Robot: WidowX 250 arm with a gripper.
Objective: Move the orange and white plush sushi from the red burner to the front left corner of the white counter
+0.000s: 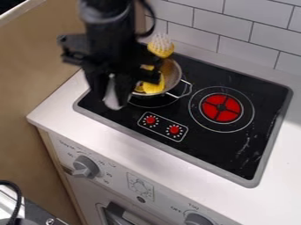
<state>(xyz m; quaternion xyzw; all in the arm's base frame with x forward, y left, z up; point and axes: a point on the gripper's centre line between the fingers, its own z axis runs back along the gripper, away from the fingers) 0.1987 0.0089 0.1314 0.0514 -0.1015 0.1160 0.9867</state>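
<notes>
The black gripper point(110, 87) hangs over the left front part of the black stovetop, left of a metal pan. A pale grey, rounded, elongated object point(112, 99) hangs down between its fingers, held there; what it is I cannot tell. The pan point(173, 74), with wire handles, sits on the rear left burner, partly hidden behind the gripper. Yellow pieces point(154, 86) lie in the pan. At the pan's upper edge stands a yellow brush point(160, 45) with white bristles pointing up.
The stovetop point(232, 151) has a red burner point(221, 108) on the right and a panel with two red knobs point(163, 125) at the front. A white counter point(176, 166) surrounds it. White wall tiles point(262, 39) rise behind, and a wooden panel point(35, 83) stands at the left.
</notes>
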